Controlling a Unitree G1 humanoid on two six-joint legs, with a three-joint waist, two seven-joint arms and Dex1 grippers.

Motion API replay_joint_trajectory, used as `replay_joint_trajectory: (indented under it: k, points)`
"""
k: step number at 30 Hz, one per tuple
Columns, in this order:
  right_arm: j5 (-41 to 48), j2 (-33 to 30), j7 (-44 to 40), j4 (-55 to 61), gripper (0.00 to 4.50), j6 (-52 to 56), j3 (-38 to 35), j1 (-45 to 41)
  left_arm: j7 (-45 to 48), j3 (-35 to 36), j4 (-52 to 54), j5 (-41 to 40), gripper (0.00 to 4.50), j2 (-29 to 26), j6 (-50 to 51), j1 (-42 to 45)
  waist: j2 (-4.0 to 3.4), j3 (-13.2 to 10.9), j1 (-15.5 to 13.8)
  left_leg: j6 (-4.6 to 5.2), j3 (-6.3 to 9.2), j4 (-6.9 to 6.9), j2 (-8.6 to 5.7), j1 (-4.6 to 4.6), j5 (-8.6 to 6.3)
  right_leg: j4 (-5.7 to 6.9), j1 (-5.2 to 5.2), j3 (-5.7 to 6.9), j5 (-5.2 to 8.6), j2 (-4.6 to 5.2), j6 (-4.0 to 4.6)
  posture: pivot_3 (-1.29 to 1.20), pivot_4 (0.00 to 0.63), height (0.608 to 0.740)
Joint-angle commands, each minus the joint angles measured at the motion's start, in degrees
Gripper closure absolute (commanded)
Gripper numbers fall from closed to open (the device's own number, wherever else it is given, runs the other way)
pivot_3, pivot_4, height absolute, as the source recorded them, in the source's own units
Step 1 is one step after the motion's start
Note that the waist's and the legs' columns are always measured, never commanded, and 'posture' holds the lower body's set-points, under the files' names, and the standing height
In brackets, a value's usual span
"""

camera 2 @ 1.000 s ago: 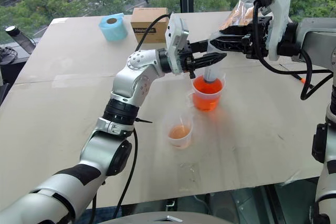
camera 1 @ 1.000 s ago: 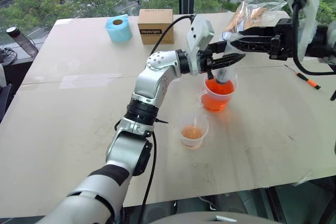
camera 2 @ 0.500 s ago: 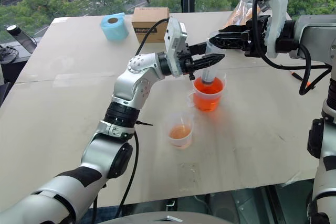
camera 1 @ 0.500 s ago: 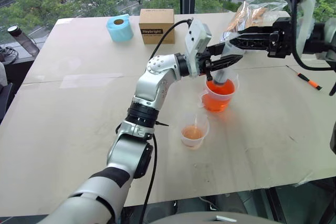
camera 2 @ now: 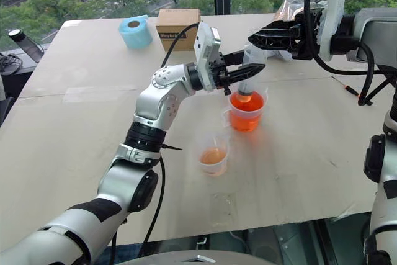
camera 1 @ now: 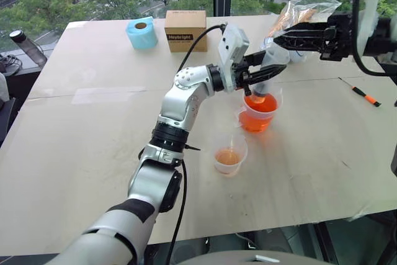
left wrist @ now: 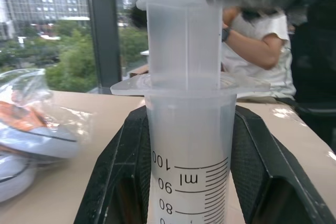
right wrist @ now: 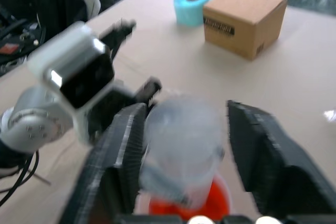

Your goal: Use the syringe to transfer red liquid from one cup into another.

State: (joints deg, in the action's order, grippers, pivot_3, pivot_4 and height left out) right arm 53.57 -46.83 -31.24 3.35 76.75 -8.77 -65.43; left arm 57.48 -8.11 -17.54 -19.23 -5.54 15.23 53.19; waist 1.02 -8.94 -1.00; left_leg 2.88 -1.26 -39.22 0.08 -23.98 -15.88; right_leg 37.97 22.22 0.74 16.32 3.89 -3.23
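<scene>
The syringe (camera 1: 265,82) stands upright over the larger handled cup (camera 1: 258,118), and its tip dips into the red liquid (camera 1: 260,105). My left gripper (camera 1: 263,76) is shut on the barrel (left wrist: 189,145), with a black finger (left wrist: 118,171) on each side. My right gripper (camera 1: 279,36) hovers level at the plunger top (right wrist: 181,140). It is open, and one finger (right wrist: 262,156) stands apart from the plunger. The smaller plain cup (camera 1: 230,153) sits nearer me with a little orange liquid in it.
At the table's far side stand a blue tape roll (camera 1: 141,33) and a cardboard box (camera 1: 184,29). A plastic bag (camera 1: 304,10) lies behind the right arm, with a screwdriver (camera 1: 360,93) to the right. A dark bottle (camera 1: 25,46) is at the far left. A person (left wrist: 252,40) sits beyond the table.
My right gripper has risen a little and its fingers have spread wider around the plunger top. The left gripper and the syringe stay over the handled cup.
</scene>
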Motion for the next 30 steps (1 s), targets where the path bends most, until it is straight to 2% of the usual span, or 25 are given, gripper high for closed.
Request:
replay_joint_trajectory:
  k: [1,2,9,18,30]
  points:
    - [-2.1,-1.7,0.4,1.0,0.25,-3.3,-3.3,-2.0,0.4,-0.2,0.2,0.0,3.05,0.7,-1.7,0.5,0.00,0.0,0.2,0.00,0.00,0.00,0.00,-0.01,0.00,0.00,0.00,0.00,0.00,0.00,0.00,0.00,0.150,0.740]
    - [-2.0,-1.6,0.1,0.9,0.02,-3.6,-4.0,-2.0,0.1,0.0,0.0,-0.1,3.05,0.8,-1.9,0.7,0.00,0.0,0.2,0.01,-0.01,0.00,0.00,-0.01,0.00,0.00,0.00,-0.02,0.00,0.00,0.00,0.00,0.150,0.740]
    - [-0.8,-1.4,-0.1,-0.1,0.02,-4.2,-8.3,-2.1,-1.2,0.8,0.6,-0.4,3.05,0.4,-2.9,1.9,-0.06,0.0,0.5,0.00,-0.04,0.03,0.05,0.00,0.00,0.02,0.06,-0.06,0.00,0.06,0.00,0.00,0.150,0.740]
    - [-0.9,-0.4,1.9,-0.2,0.02,-5.0,-11.8,-0.9,-3.3,2.6,5.7,-2.4,3.05,-1.3,1.9,4.7,-0.06,0.0,0.2,0.00,-0.05,0.03,0.05,-0.02,0.00,0.01,0.06,-0.07,0.00,0.07,0.00,0.00,0.150,0.740]
    - [-1.3,0.5,3.5,-0.6,0.02,-7.0,-13.1,0.8,-6.7,4.6,13.7,-5.7,3.05,-3.4,8.2,4.9,-0.06,0.0,0.3,0.00,-0.04,0.03,0.04,-0.02,0.00,0.01,0.06,-0.07,0.00,0.08,0.00,0.00,0.150,0.740]
